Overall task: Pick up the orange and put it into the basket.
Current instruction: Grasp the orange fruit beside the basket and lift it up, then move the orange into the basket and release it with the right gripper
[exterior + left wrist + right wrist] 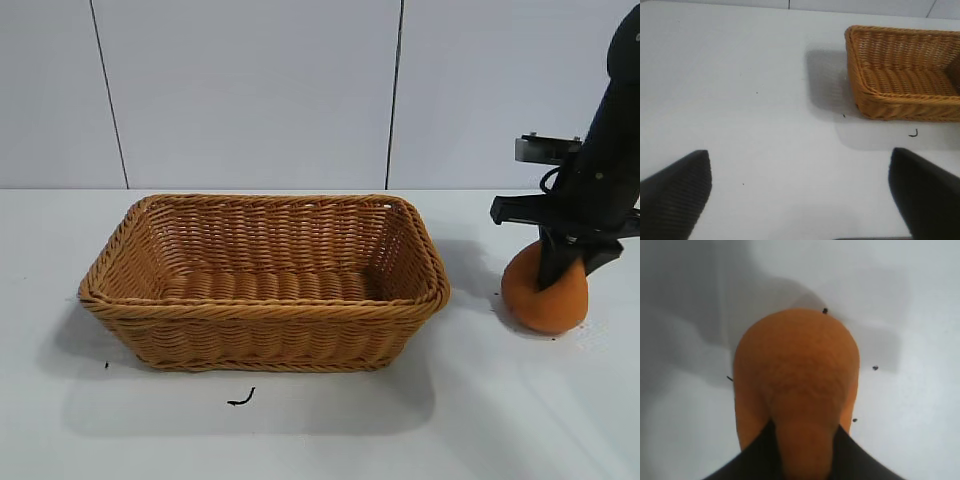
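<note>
The dull-orange, lumpy orange (pixel 545 295) rests on the white table to the right of the basket (pixel 265 283). My right gripper (pixel 556 272) comes down on it from above and is shut on its knobbly top. In the right wrist view the two black fingers (pixel 762 450) pinch the narrow upper part of the orange (pixel 797 370). The tan wicker basket (pixel 902 75) has nothing in it that I can see. My left gripper (pixel 800 187) hangs open over bare table, well away from the basket, and does not appear in the exterior view.
A small black scrap (pixel 241 399) lies on the table in front of the basket. A few dark specks (pixel 875 368) dot the table round the orange. A pale panelled wall stands behind the table.
</note>
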Tool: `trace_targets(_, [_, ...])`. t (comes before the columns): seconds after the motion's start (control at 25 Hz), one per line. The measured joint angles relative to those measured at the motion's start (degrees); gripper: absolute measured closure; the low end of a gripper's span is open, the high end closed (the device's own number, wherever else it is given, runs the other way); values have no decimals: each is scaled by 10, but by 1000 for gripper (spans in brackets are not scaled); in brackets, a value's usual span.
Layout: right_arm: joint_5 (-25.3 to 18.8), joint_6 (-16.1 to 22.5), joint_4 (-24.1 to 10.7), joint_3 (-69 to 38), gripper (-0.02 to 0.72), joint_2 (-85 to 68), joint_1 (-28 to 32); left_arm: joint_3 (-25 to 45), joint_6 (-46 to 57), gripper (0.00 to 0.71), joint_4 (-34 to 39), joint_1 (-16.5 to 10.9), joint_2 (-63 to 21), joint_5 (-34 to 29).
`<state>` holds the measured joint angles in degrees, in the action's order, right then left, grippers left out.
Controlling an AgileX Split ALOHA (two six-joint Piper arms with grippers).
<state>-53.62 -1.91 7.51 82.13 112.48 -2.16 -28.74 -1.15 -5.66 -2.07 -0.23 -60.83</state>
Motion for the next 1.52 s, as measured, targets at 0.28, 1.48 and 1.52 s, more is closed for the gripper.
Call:
trace_targets(0.28, [-87,-4,1,100,608,-44,0,0,0,18,1,0,0,0])
trace_targets(1.48, [48,30,29,140,608,2,-302,0,0,18,1,0,0,0])
trace_targets(1.52, [50,30,29,140,608,16,-302,0,0,18,1,0,0,0])
